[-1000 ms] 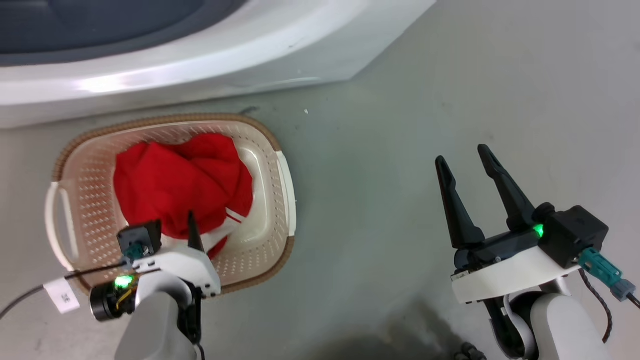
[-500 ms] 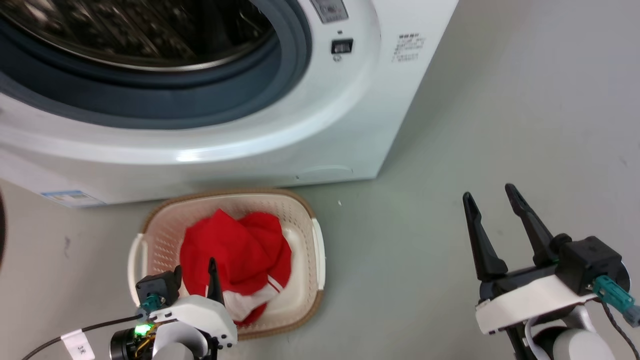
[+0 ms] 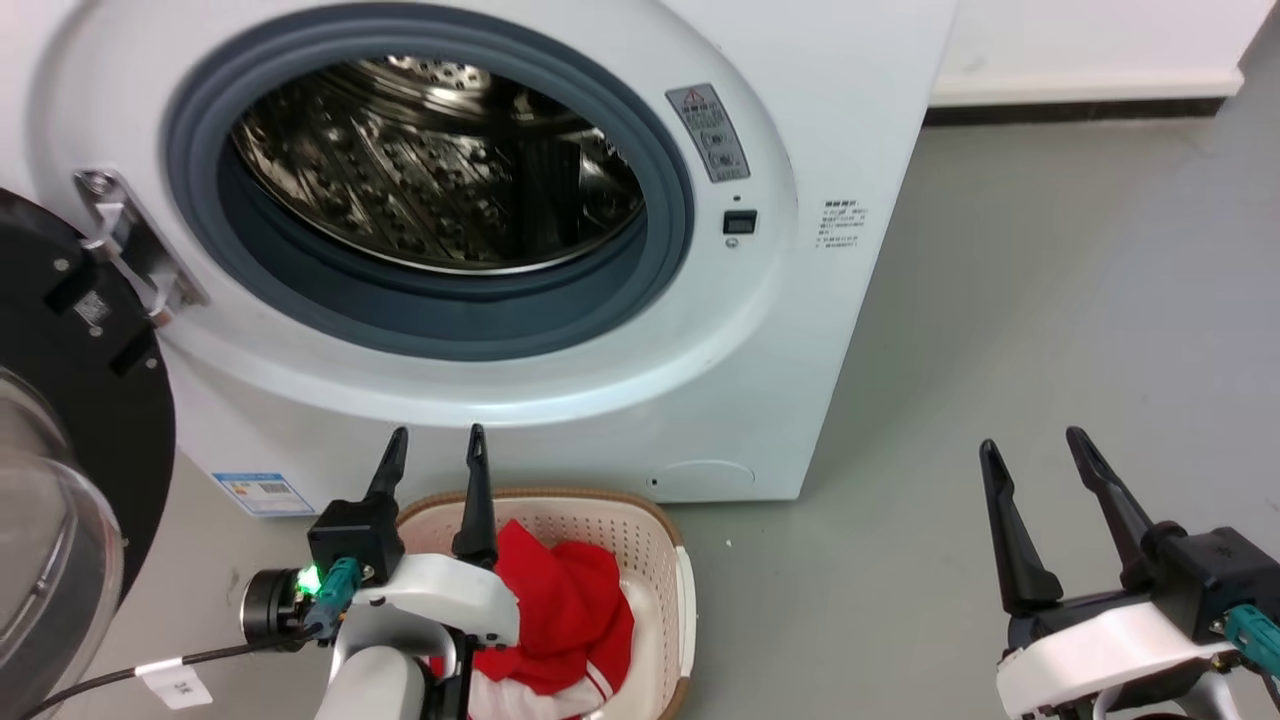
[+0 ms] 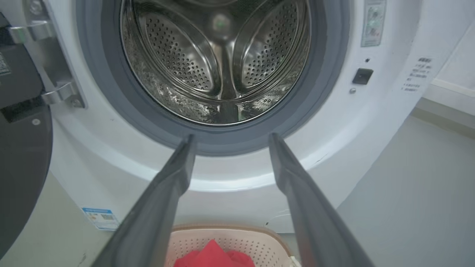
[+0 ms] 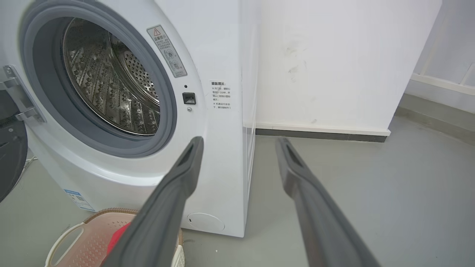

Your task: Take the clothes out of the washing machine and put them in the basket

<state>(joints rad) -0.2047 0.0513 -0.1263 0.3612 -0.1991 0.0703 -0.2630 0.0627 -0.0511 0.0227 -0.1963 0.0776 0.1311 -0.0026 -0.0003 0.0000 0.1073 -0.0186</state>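
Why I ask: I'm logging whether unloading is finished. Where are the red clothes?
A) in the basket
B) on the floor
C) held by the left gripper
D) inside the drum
A: the clothes lie in the basket before the washing machine, whose drum looks bare, and the left gripper is open, empty.

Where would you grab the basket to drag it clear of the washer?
Probably the white side handle of the basket, on the robot's right: it faces open floor, and the red clothes are heaped away from it. Bring the open right pincer from above, one finger inside the rim.
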